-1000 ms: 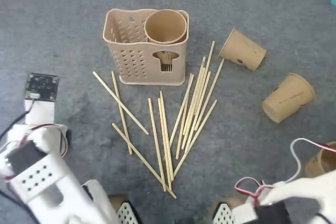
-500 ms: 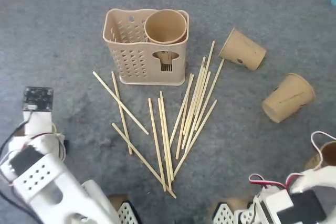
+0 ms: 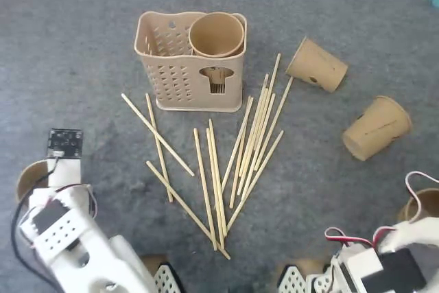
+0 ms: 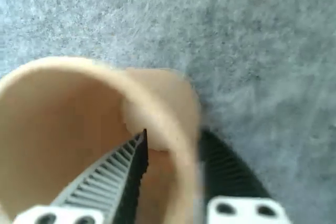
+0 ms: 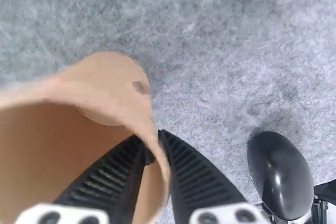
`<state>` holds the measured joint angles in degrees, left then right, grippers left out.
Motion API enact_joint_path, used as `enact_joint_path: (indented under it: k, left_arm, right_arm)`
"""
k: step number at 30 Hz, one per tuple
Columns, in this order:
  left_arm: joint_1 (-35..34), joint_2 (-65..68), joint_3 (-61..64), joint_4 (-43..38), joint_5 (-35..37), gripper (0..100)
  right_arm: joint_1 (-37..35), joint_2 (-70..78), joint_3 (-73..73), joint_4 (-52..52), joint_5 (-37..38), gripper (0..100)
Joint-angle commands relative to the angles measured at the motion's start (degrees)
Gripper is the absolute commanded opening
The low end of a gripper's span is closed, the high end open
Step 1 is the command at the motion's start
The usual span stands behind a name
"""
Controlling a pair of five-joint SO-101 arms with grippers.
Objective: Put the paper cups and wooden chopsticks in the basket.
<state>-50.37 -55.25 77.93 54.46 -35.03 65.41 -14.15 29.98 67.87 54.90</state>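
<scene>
Looking down, high view: basket (image 3: 191,66) upright at the far middle of the grey carpet (image 3: 89,46), nested cup (image 3: 217,34) standing in its right compartment. Wooden chopsticks (image 3: 219,162) fanned loose just in front of the basket. Far tipped cup (image 3: 317,65) and near tipped cup (image 3: 376,128) lie on their sides off to the right. Left-hand cup (image 3: 27,178) sits at the left arm (image 3: 58,228), right-hand cup (image 3: 426,202) at the right arm (image 3: 384,269).

Left wrist view: left gripper (image 4: 173,142) closing across the left-hand cup's wall, one finger inside, one outside.

Right wrist view: right gripper (image 5: 152,148) pinched tight on the right-hand cup's rim, carpet beneath.
</scene>
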Motion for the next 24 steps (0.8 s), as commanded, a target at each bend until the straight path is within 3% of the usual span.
enact_joint_path:
  k: [1,4,12,24]
  left_arm:
    - [1.5,0.2,-0.2,-1.6,5.5,2]
    - [4.0,0.2,-0.2,-1.3,9.9,1]
    - [10.4,0.2,-0.4,-1.5,15.2,1]
    - [10.3,0.2,0.0,-1.6,15.5,1]
  right_arm:
    - [-1.9,-0.7,-1.8,-0.1,-2.8,1.5]
    - [-2.9,-0.7,-4.5,1.8,-6.0,0.7]
    - [-10.4,-0.7,-17.4,18.9,-6.9,0.8]
    - [-31.4,-0.1,-41.8,34.3,-26.5,0.8]
